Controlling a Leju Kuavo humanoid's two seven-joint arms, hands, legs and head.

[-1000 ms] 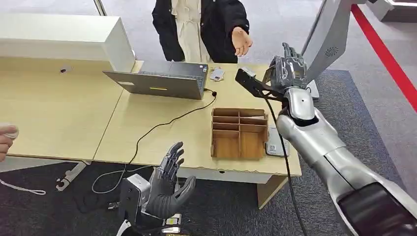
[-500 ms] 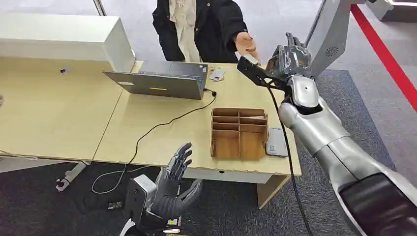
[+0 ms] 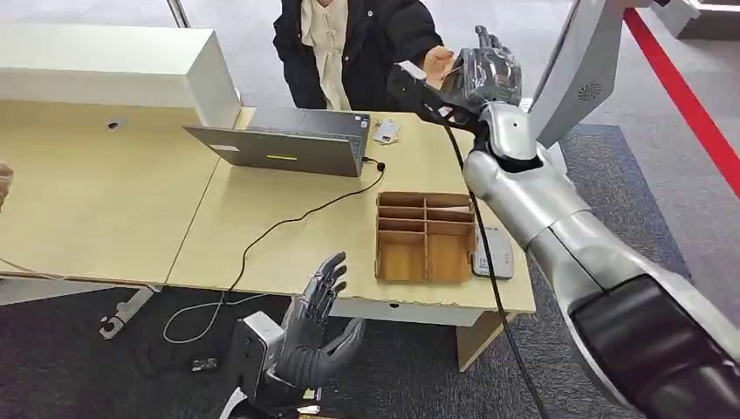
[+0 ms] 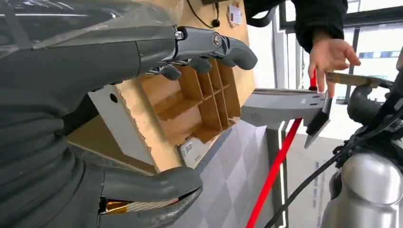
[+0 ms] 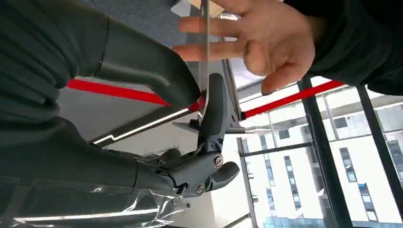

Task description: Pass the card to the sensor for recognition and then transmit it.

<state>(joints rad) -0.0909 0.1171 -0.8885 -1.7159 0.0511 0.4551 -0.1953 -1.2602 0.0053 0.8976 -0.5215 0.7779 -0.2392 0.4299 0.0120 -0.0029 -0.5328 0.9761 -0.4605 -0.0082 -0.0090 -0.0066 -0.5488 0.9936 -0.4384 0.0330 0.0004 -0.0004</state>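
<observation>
card (image 5: pixel 204 52) thin, edge-on | pinched by right hand (image 5: pixel 157 90) | person's hand (image 5: pixel 256 40) touching

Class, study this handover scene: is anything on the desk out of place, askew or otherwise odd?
Nothing is spilled or broken. One thing stands out: the phone-like device beside the wooden organizer lies close to the desk edge. The loose cable trails off the front edge. The right hand pinches the card by the person's hand.

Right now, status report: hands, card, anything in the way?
Right hand pinches the card, raised at the person's hand. Left hand open, above table height. Nothing between.
</observation>
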